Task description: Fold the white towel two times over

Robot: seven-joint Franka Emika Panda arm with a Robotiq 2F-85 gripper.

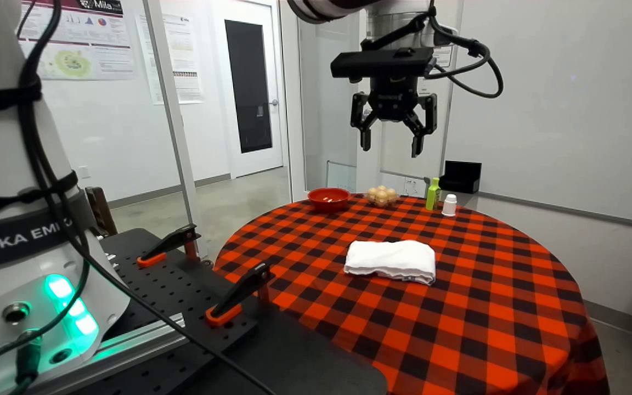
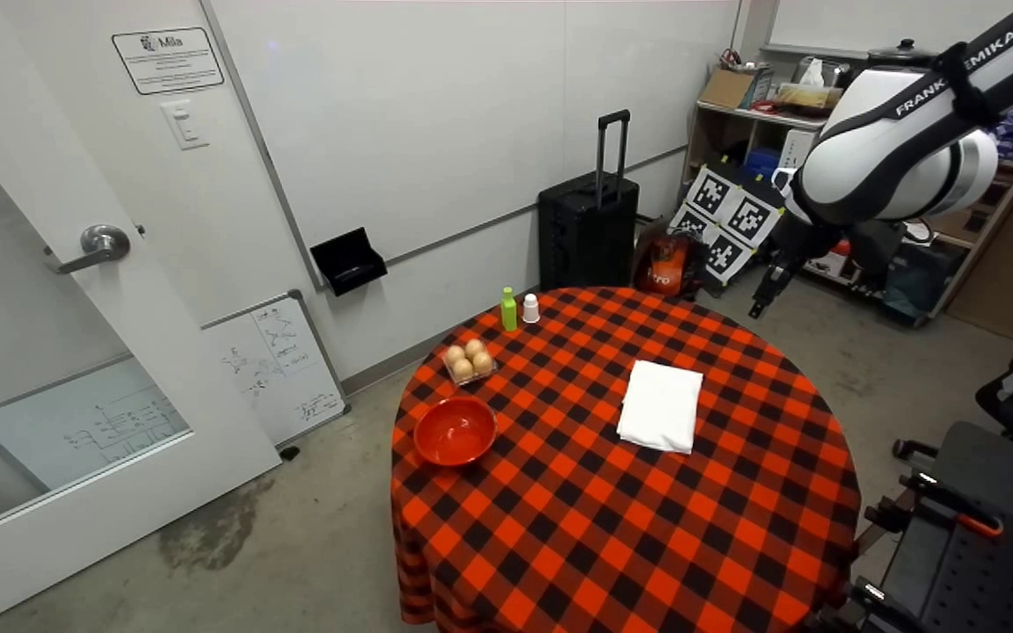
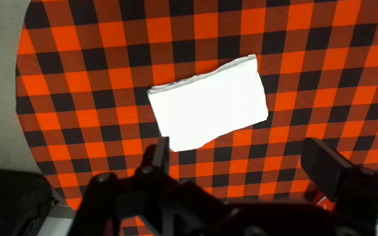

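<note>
The white towel (image 1: 390,261) lies on the red and black checked tablecloth as a compact, folded rectangle. It also shows flat in an exterior view (image 2: 660,406) and in the wrist view (image 3: 210,106), where layered edges show along its upper side. My gripper (image 1: 391,152) is open and empty, high above the table and apart from the towel. In an exterior view the gripper (image 2: 758,308) is seen side-on. In the wrist view the jaws (image 3: 236,139) are spread wide, and the left fingertip overlaps the towel's lower left corner in the picture.
A red bowl (image 2: 455,432), a clear pack of eggs (image 2: 469,361), a green bottle (image 2: 508,309) and white stacked cups (image 2: 530,309) stand near the table's edge. Black clamps (image 1: 242,293) with orange parts sit on the robot's mount. A black suitcase (image 2: 588,224) stands beyond the table.
</note>
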